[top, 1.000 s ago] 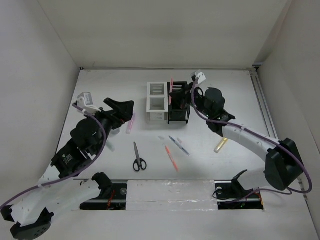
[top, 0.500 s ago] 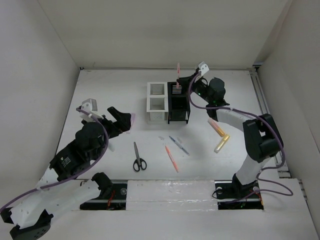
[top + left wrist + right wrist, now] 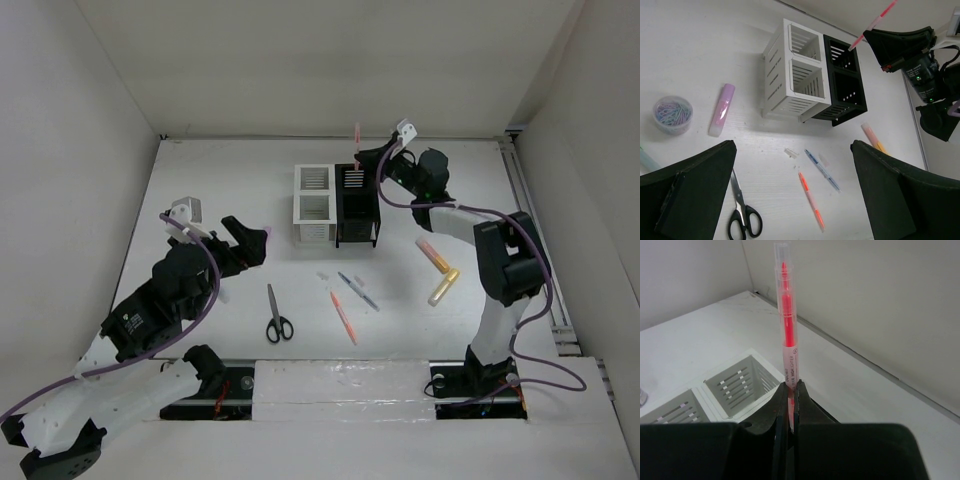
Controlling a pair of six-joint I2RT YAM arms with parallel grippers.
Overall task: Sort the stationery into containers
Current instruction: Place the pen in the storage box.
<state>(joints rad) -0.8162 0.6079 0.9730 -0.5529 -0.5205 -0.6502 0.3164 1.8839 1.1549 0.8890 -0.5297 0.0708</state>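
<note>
Red ink showed through the clear barrel of the slim pen, which stood upright with the right gripper clamped tight on its lower end. The top view placed pen and gripper at the far edge of the black slatted two-compartment organizer, above its far compartment. No part of the pen was inside.

A second earlier the same pen hung tilted over this organizer with the right arm stretched out low. The arm had since folded up and brought the pen vertical. Judgement: the pen was lined up for insertion, with lowering and release outstanding.

The left gripper stood left of the black organizer, beyond the matching white slatted organizer. Its fingers were wide apart and held nothing. It had drifted slightly nearer, and now hung over the lilac chunky highlighter.

The black-handled scissors, orange slim pen and blue-grey slim pen lay unsorted on the near side of the black organizer. The orange highlighter and yellow highlighter lay to its near right. No item was visible in either organizer, so most of the task remained.
</note>
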